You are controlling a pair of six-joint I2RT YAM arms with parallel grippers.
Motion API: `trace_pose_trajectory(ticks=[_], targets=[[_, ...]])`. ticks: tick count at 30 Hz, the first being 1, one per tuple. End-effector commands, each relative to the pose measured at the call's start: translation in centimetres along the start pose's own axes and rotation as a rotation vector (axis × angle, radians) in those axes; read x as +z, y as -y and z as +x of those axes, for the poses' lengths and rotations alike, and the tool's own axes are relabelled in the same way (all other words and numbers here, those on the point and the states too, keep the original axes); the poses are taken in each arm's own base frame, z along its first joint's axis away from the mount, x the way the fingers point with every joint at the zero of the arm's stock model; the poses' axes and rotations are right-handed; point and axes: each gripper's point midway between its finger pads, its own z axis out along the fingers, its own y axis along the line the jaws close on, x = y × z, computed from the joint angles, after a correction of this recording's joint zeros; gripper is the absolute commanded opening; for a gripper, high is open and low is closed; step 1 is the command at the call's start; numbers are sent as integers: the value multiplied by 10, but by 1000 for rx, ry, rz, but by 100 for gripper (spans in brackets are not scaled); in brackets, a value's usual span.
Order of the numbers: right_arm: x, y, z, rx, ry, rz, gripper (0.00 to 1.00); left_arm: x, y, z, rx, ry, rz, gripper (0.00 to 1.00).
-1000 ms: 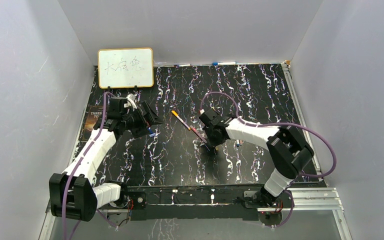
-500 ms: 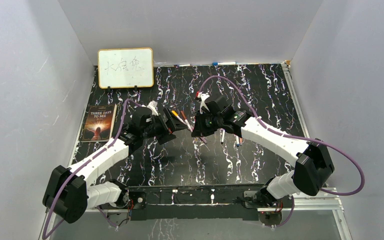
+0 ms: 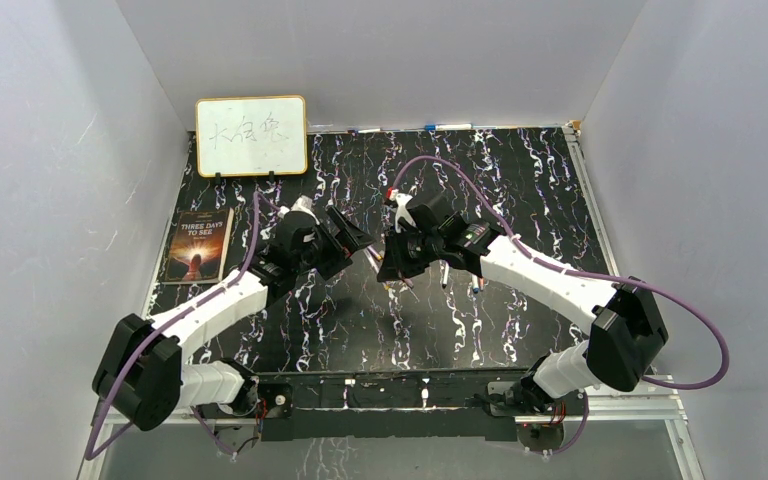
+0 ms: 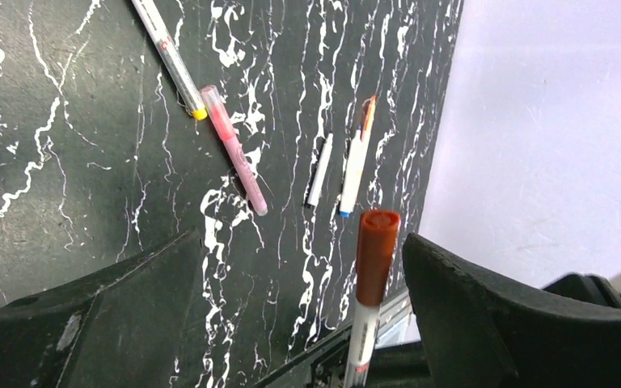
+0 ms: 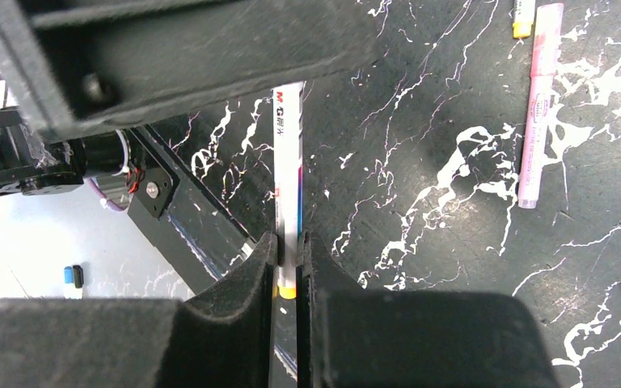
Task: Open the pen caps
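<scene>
Two robot arms met above a black marbled worktop (image 3: 520,180). The right pincer (image 5: 287,259) was clamped shut on the tail of a white pen (image 5: 289,162), gripping it close to its yellow end. The pen pointed away from that pincer towards the left pincer (image 4: 301,242), whose jaws stood wide apart and touched nothing. The pen's red-orange cap (image 4: 376,242) sat between those open jaws, nearer one jaw than the other, so it was not yet gripped. The likely risks were these: the off-centre cap could be pushed sideways as the jaws closed, twisting the pen in the right pincer's narrow hold. A close too far down would catch the barrel rather than the cap, and a pull would then part nothing. The two pincers were also very near each other and could collide. Beyond the left pincer, a pink pen (image 4: 234,149) and other loose pens lay on the worktop, well apart from it.
</scene>
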Motion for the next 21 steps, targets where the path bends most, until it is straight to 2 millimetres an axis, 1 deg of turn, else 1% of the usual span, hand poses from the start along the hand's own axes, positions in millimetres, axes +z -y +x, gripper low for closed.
trace_pose_trajectory(ticks=[1, 3, 4, 5, 7, 9, 10, 11, 12, 16, 17, 19, 20, 21], targets=[[-13, -18, -12, -36, 59, -54, 0, 5, 17, -18, 20, 69, 20, 88], [-13, -19, -12, -37, 57, -56, 0, 7, 19, -18, 24, 67, 24, 78], [-13, -19, -12, -38, 58, -58, 0, 9, 18, -18, 26, 63, 15, 75], [-13, -20, -11, -38, 55, -61, 0, 10, 16, -18, 29, 60, 6, 68], [-13, -21, -11, -40, 55, -62, 0, 14, 15, -16, 38, 45, -5, 50], [-12, -20, -11, -40, 54, -57, 0, 16, 15, -14, 41, 28, -6, 41], [-12, -18, -10, -38, 54, -49, 0, 17, 16, -13, 45, 21, -1, 32], [-11, -16, -10, -37, 52, -42, 0, 17, 17, -12, 49, 15, -1, 2], [-10, -16, -9, -35, 48, -42, 0, 17, 18, -12, 51, 10, 3, 0], [-7, -15, -7, -30, 44, -47, 0, 16, 16, -10, 63, -1, -14, 2], [-6, -14, -7, -25, 45, -45, 4, 16, 16, -9, 64, -4, -17, 1], [-3, -15, -10, -22, 51, -48, 36, 14, 16, -7, 64, -9, -20, 0], [-1, -15, -13, -18, 56, -47, 43, 14, 16, -7, 63, -12, -21, 0], [2, -16, -17, -18, 60, -49, 45, 14, 15, -5, 62, -15, -21, 0]])
